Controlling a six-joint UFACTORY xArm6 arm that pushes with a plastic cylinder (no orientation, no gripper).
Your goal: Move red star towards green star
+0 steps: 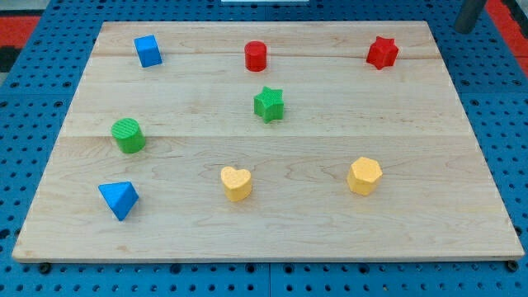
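Standing between red star and green star: nothing

Pale wooden tabletop on blue pegboard base. Red star-shaped block sits near top right; green star-shaped block approx mid-board, well apart from it, down & to view's left. Red cylinder block just above green star. Blue cube block top left. Green cylinder block at left. Blue pyramid-like block bottom left. Yellow heart-shaped block bottom centre, yellow hexagonal block to its right. Dark rod at top-right corner, off the board, cut by frame; can't say if its visible lower end is my tip.
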